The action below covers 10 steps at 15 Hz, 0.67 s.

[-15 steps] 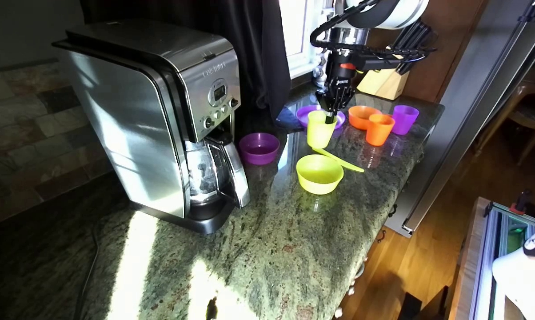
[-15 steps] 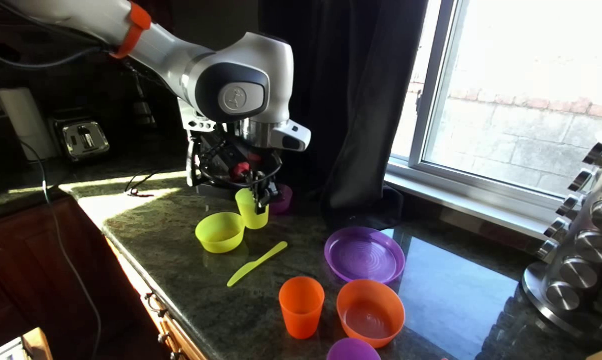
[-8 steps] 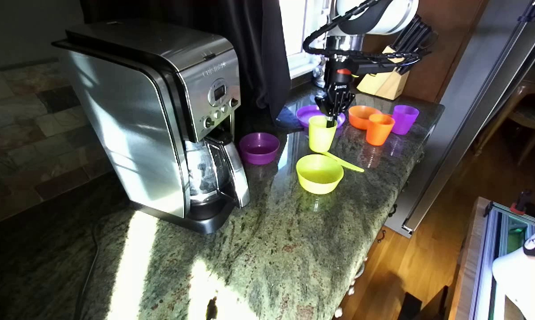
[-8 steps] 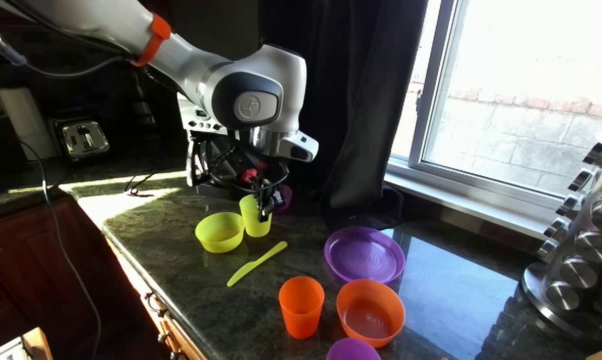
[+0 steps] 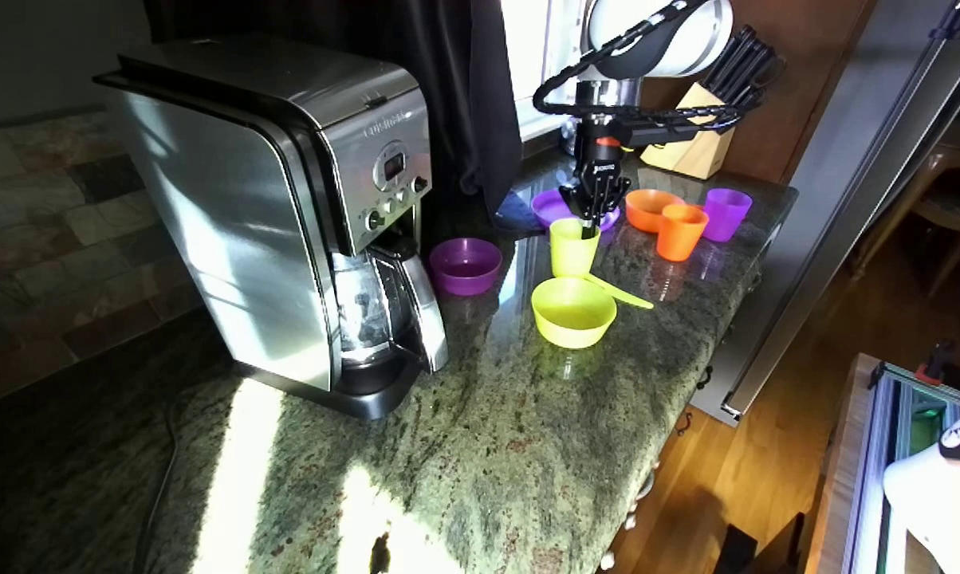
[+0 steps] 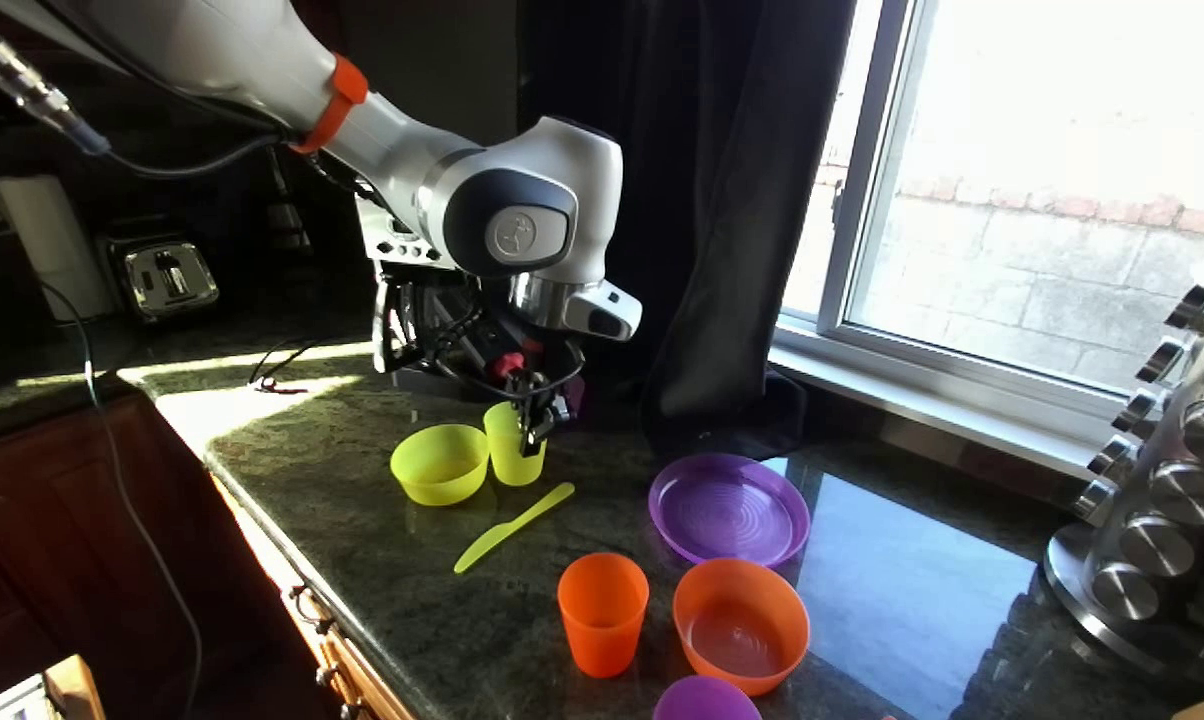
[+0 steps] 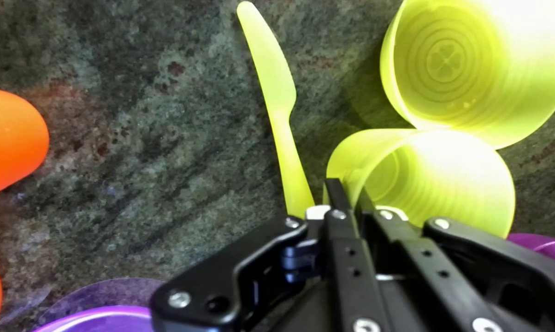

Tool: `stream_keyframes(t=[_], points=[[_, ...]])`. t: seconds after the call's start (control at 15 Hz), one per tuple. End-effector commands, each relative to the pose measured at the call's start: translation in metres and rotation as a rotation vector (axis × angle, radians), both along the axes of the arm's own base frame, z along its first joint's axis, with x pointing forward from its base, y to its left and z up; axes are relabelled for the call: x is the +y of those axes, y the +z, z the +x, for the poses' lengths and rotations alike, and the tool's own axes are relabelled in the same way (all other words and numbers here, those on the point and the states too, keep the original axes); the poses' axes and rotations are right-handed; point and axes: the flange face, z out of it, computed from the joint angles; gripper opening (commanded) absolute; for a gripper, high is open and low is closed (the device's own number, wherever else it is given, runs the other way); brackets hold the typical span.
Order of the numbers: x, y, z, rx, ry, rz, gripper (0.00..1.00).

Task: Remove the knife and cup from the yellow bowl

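Observation:
The yellow-green cup point(image 5: 572, 253) is upright or nearly so in both exterior views, just beside the yellow bowl point(image 5: 573, 335). My gripper point(image 7: 350, 186) is shut on the cup's rim, one finger outside the wall and one inside. The cup point(image 7: 448, 180) looks against the bowl's edge in the wrist view point(image 7: 535, 106). I cannot tell whether the cup's base touches the counter. The knife point(image 6: 512, 528) lies flat on the counter, apart from the bowl point(image 6: 440, 490). It also shows in the wrist view point(image 7: 280, 101), left of the cup. The bowl is empty.
An orange cup point(image 6: 602, 615), orange bowl point(image 6: 742, 650), purple cup point(image 6: 707, 700) and purple dish point(image 6: 727, 515) stand on the counter near the window. A purple bowl point(image 5: 464, 267) and a coffee maker point(image 5: 289, 215) stand on the cup's far side from the counter's front edge.
The arm has lowered with the cup in the gripper, bringing the cup down close to the counter beside the bowl. The knife and bowl have not moved.

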Motion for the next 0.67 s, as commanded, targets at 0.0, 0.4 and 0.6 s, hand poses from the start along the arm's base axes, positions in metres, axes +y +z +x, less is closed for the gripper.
stream_keyframes(t=[0.0, 0.4, 0.6], points=[[0.002, -0.009, 0.008, 0.012, 0.002, -0.013, 0.01], [0.002, -0.018, 0.013, 0.023, -0.001, -0.021, 0.01], [0.002, -0.021, 0.013, 0.027, -0.002, -0.021, 0.3]])
